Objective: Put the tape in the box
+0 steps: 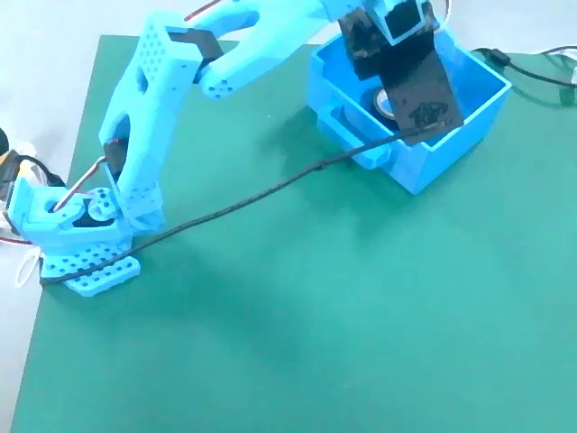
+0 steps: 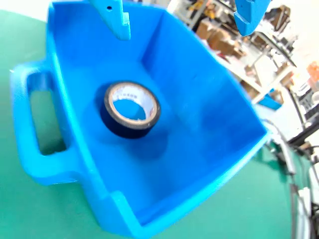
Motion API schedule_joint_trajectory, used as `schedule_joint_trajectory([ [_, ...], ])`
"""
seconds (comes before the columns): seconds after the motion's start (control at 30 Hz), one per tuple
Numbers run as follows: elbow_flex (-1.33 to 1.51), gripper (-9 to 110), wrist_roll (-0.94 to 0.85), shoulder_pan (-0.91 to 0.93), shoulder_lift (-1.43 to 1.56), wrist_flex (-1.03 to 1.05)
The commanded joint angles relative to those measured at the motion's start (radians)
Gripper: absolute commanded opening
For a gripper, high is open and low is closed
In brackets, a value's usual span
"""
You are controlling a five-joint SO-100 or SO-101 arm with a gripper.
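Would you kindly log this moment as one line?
tape: lying in box | hand: open, empty, above box | task: placed

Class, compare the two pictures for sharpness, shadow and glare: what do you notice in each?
Fixed view: soft overall, the arm casting a diffuse shadow on the green mat. Wrist view: the tape is fairly sharp inside the box, with a shadow under it; the background beyond the box is blurred and overexposed.

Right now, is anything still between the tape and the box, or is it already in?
Nothing stands between them. The tape already lies flat on the floor of the box, clear of the walls. The hand hangs open above it, fingers apart and holding nothing.
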Motion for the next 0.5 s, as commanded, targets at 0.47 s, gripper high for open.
schedule_joint_trajectory([
  [0.47,-0.011,31,-0.026,0.333,0.545,0.336],
])
